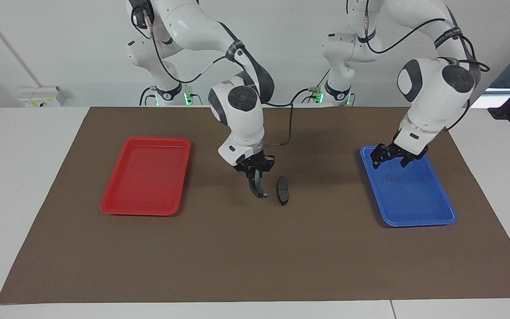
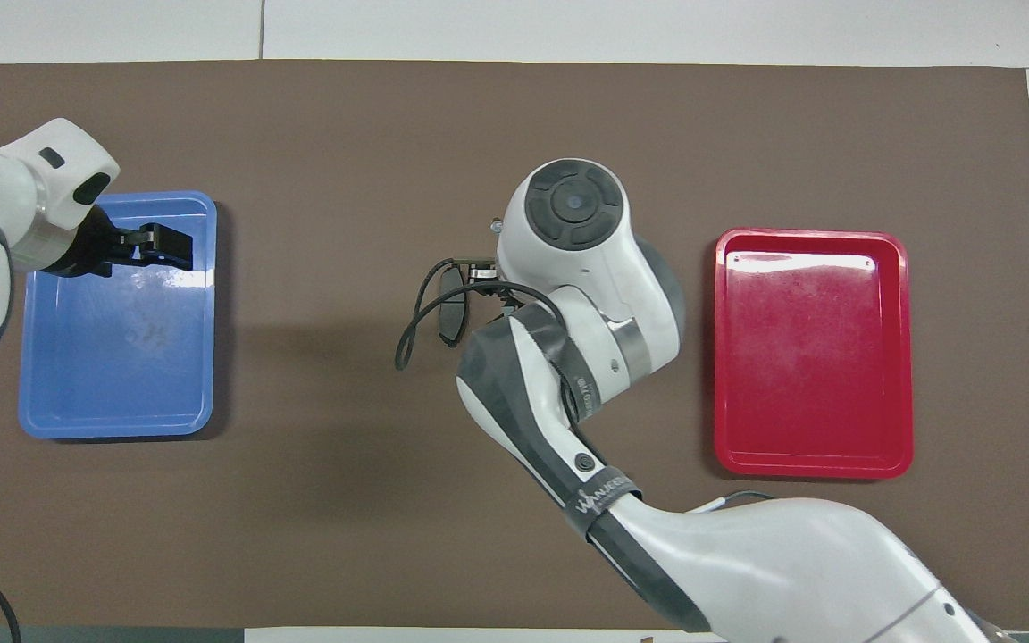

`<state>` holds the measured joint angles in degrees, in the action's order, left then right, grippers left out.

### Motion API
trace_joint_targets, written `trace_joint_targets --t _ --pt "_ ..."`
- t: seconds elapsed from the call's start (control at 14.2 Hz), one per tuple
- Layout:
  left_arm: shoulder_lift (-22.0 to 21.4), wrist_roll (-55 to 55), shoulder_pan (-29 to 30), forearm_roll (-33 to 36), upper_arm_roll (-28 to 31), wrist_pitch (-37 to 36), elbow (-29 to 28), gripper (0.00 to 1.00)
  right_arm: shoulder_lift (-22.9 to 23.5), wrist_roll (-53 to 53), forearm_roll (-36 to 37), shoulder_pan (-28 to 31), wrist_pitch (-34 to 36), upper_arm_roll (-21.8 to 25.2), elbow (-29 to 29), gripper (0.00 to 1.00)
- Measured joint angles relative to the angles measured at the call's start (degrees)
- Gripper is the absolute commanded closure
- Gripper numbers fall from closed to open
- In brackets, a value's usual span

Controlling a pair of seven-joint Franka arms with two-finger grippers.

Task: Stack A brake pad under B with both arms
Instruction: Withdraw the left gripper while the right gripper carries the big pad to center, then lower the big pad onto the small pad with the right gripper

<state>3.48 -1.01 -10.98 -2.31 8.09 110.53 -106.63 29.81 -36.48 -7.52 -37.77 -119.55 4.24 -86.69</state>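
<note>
B (image 1: 257,186) gripped in right end effector (image 1: 255,170), apparently just beside A brake pad (image 1: 283,190) on mat.

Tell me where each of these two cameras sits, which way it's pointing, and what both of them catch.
Facing view: high across the table, looking at the robots; both arms show, cut off by the top edge, the right gripper holding B beside the A brake pad, the left gripper over the blue tray.
Overhead view: above the robots' end, looking steeply down; the arms enter from the bottom and side edges.
Shared: the brown mat, the red tray, the blue tray, both grippers.
</note>
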Motion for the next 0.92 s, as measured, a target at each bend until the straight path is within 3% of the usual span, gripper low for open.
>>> trace_joint_targets --t 0.21,0.63,0.92 --pt "-3.2 3.3 4.6 0.0 0.0 -3.6 0.5 0.01 4.0 -1.0 -1.1 -1.4 -3.3 -0.8 1.1 0.95" --pt "-5.5 3.7 7.5 0.5 -0.1 -13.4 6.8 0.01 4.1 -1.0 -1.5 -2.0 -5.7 -0.9 -1.1 0.95" --pt "-5.6 3.7 7.5 1.0 -0.5 -20.6 14.2 0.01 4.0 -1.0 -1.8 -2.0 -10.1 -1.2 -3.1 0.95"
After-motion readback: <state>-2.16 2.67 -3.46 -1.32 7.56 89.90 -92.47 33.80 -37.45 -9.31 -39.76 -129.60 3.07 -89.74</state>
